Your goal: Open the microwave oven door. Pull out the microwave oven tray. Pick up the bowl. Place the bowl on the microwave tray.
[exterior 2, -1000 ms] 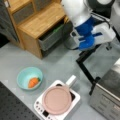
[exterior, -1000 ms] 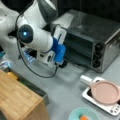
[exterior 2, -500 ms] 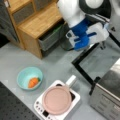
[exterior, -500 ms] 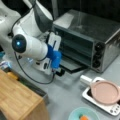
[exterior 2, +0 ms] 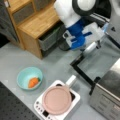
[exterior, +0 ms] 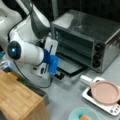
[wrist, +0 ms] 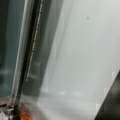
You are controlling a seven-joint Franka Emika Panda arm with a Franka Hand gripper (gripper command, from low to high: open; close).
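In a front view the door (exterior: 69,65) lies folded down flat before the oven (exterior: 86,37), with the gripper (exterior: 54,60) at its outer edge, seemingly by the handle. The opening step looks done; a clean retreat would avoid dragging the door. No tray is drawn out here.

In a front view the bowl (exterior 2: 29,78) sits well apart from the gripper (exterior 2: 98,45).

The wrist view shows only glass and frame close up. I cannot tell how wide the jaws stand.
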